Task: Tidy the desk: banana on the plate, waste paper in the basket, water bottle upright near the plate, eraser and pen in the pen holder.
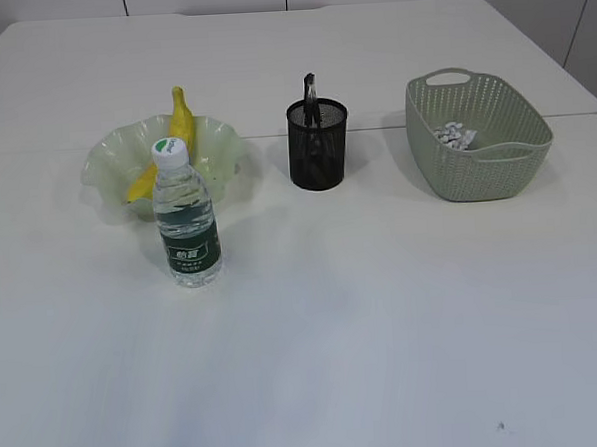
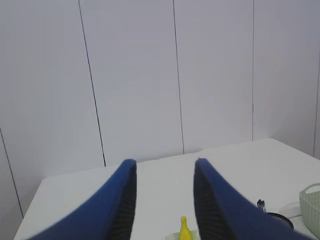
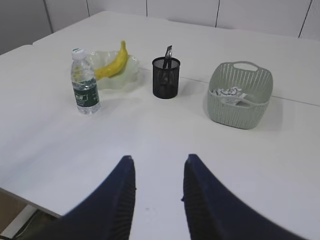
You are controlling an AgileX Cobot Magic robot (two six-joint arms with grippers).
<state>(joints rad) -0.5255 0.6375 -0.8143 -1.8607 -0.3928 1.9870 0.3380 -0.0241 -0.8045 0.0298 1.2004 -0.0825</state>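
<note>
desk looks tidied: banana (image 1: 180,125) on plate (image 1: 106,158), water bottle (image 1: 186,214) upright beside it. left gripper (image 2: 165,172), right gripper (image 3: 158,165) both parted, empty. keep arms clear of bottle; check eraser inside pen holder (image 1: 317,144), not visible.

White desk (image 1: 383,309). Yellow banana (image 1: 180,120), greenish tips, on translucent pale-green plate (image 1: 110,158) with wavy rim. Clear water bottle (image 1: 186,214): white cap, dark green label. Black mesh pen holder (image 1: 318,147), dark pen (image 1: 311,93) inside. Sage-green basket (image 1: 479,139), perforated woven-look sides; white waste paper (image 1: 455,134) with dark specks inside. Right gripper (image 3: 157,167) fingers dark blue, ribbed black inner pads; all items beyond its tips. Left gripper (image 2: 165,167) same blue.
</note>
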